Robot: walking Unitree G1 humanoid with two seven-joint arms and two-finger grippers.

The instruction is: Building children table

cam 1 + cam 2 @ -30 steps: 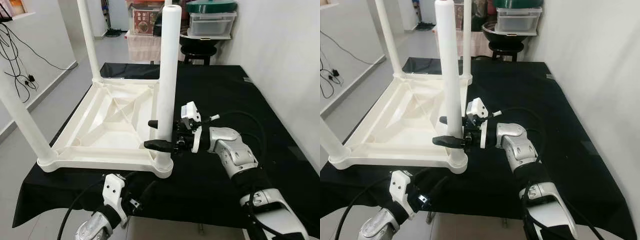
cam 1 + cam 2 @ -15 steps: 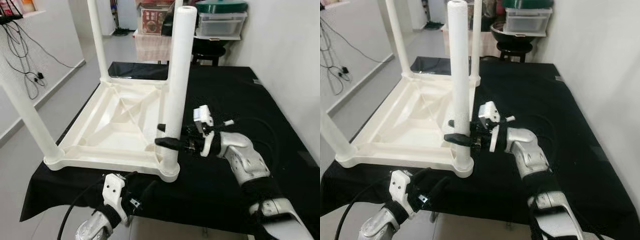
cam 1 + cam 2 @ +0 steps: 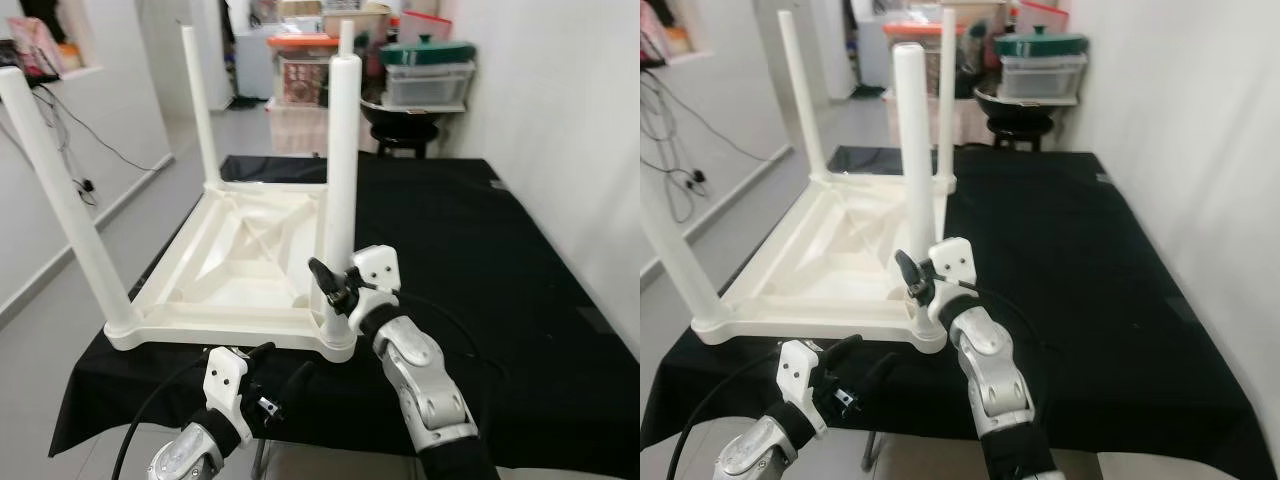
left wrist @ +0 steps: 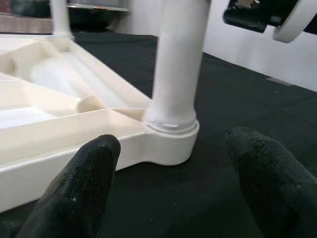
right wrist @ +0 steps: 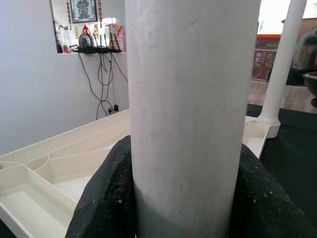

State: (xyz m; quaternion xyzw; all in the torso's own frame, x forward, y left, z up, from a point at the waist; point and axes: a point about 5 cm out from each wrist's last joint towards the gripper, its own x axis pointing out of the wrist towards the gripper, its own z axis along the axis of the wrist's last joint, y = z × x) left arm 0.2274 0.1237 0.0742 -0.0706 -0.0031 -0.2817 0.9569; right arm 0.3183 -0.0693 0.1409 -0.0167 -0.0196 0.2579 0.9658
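Observation:
A white plastic children's table [image 3: 240,270] lies upside down on a black-covered worktable [image 3: 500,260], with its legs pointing up. My right gripper [image 3: 325,285] is shut on the near right leg [image 3: 340,170], low down just above its socket. In the right wrist view the two black fingers [image 5: 106,196] press against either side of that leg [image 5: 190,99]. My left gripper [image 3: 280,365] hangs open at the worktable's front edge. In the left wrist view the left gripper [image 4: 173,173] faces the same leg's base [image 4: 171,144] without touching it.
The other legs stand at the near left [image 3: 65,200], far left [image 3: 200,105] and far right [image 3: 347,40]. Behind the worktable are stacked storage boxes [image 3: 425,75] and a black stool [image 3: 400,120]. A white wall runs along the right. Cables [image 3: 80,150] hang at the left wall.
The camera has shifted, so more of the legs and room shows. My right arm has swung from the leg's right side to its front, still gripping it. The left arm stays put.

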